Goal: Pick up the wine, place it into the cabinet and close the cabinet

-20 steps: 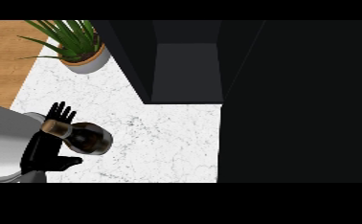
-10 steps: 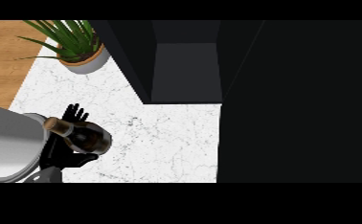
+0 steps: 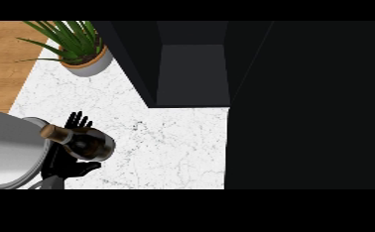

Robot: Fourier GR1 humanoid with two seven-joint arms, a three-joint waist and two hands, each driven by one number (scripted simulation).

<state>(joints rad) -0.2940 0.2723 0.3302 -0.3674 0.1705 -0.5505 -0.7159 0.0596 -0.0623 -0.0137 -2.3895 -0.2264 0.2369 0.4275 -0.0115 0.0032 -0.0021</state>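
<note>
The dark wine bottle (image 3: 86, 145) with a cork top stands on the white marble counter (image 3: 168, 146) near its left front. My left hand (image 3: 67, 168) cups it from the left. Its fingers (image 3: 77, 121) stick up straight on the far side and its thumb lies along the near side, so the bottle stands in the gap between them. The dark cabinet (image 3: 192, 72) is open at the back centre, its inside bare. My right hand does not show.
A potted green plant (image 3: 82, 55) stands at the back left, next to the cabinet's left wall. The cabinet's open black door (image 3: 300, 107) fills the right side. The counter's left edge meets wood (image 3: 10, 62).
My left hand has moved right and nearer, from beside the bottle to around it, with the thumb now under its near side. The bottle has stayed in place.
</note>
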